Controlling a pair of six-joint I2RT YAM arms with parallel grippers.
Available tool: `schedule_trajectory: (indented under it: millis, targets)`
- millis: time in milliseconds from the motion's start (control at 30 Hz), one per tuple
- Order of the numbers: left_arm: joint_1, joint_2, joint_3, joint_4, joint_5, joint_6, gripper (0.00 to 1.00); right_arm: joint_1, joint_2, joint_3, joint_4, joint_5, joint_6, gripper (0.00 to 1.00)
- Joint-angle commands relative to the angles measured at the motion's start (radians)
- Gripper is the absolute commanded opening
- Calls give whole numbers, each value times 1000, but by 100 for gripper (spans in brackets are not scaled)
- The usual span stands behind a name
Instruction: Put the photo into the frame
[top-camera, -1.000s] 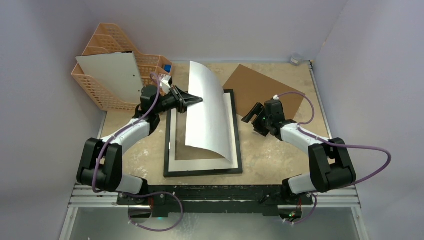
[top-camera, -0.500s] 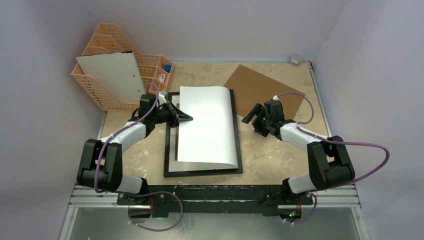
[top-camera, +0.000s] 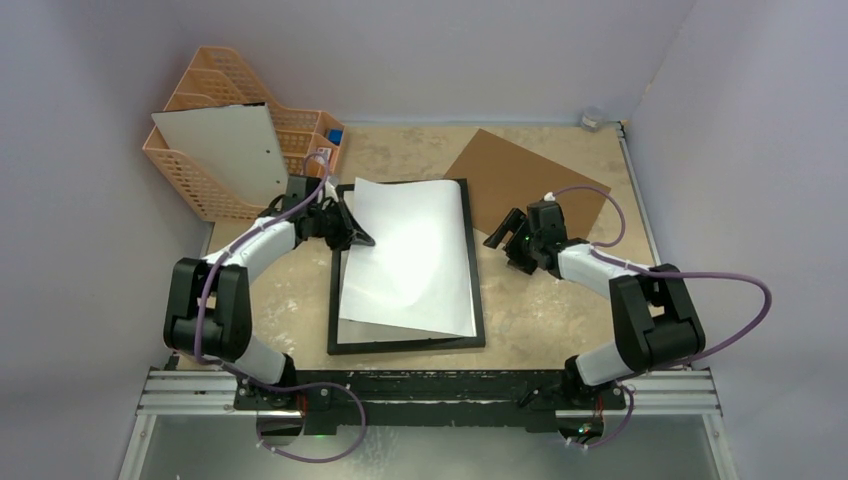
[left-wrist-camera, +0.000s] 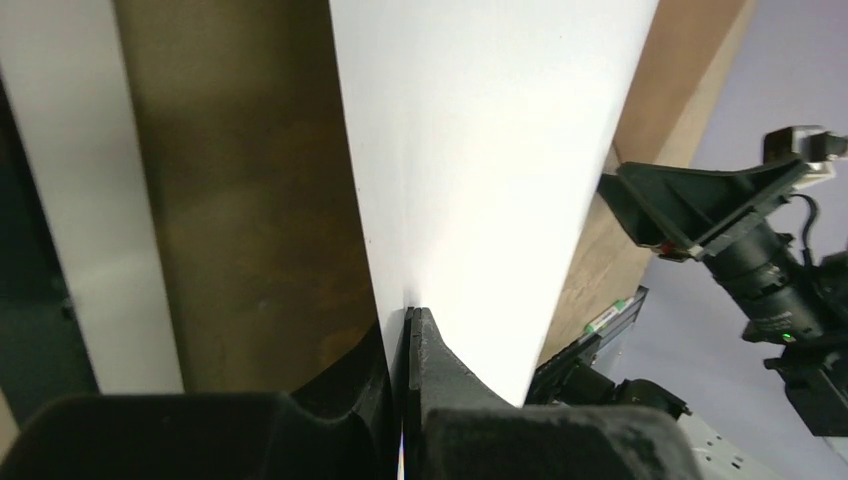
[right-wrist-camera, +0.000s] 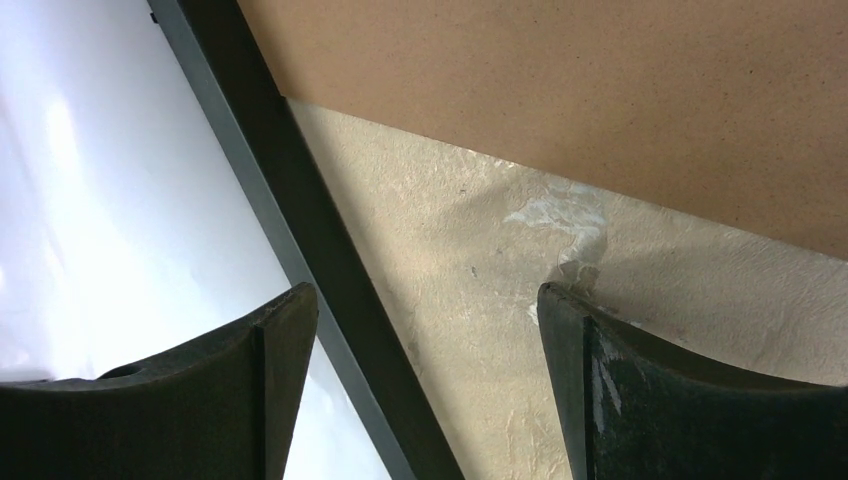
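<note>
The photo (top-camera: 410, 255) lies face down, only its white back showing, slightly bowed across the black frame (top-camera: 405, 345) at mid table. My left gripper (top-camera: 362, 238) is shut on the photo's left edge about midway along it. In the left wrist view the fingers (left-wrist-camera: 408, 330) pinch the white sheet (left-wrist-camera: 480, 150) over the white mat (left-wrist-camera: 70, 200) and its brown window. My right gripper (top-camera: 505, 232) is open and empty, just right of the frame. In the right wrist view its jaws straddle the frame's border (right-wrist-camera: 300, 200), with the photo (right-wrist-camera: 100, 200) to the left.
A brown backing board (top-camera: 520, 175) lies at the back right, also in the right wrist view (right-wrist-camera: 600, 100). An orange basket organiser (top-camera: 200, 190) at the back left holds a white board (top-camera: 225, 150). A small object (top-camera: 592, 118) sits in the far right corner.
The photo went from standing curved above the frame to lying nearly flat on it. My left gripper lowered and drew left with its edge. The right arm barely moved.
</note>
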Motion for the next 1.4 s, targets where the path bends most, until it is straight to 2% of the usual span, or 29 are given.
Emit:
schedule_trajectory:
  millis: [0,433,800,900,1033,1233,1367]
  targets:
    - [6,11,16,-103,-80,59,0,-4,20,0,6,3,-15,83]
    - [4,9,39,-92,-108,71,0,-5,60,12,18,-12,-17,82]
    - [3,-79,-91,151,-102,86,0,-5,83,9,38,-34,-21,82]
    - [3,-92,-123,208,-81,78,5,-5,86,6,39,-37,-23,82]
    - [3,-85,-144,235,-58,64,11,-5,87,-1,42,-38,-24,82]
    - [1,-54,-182,315,33,-11,10,-5,87,-9,47,-41,-25,82]
    - [1,-46,-189,310,33,-42,9,-5,84,-15,54,-47,-20,82]
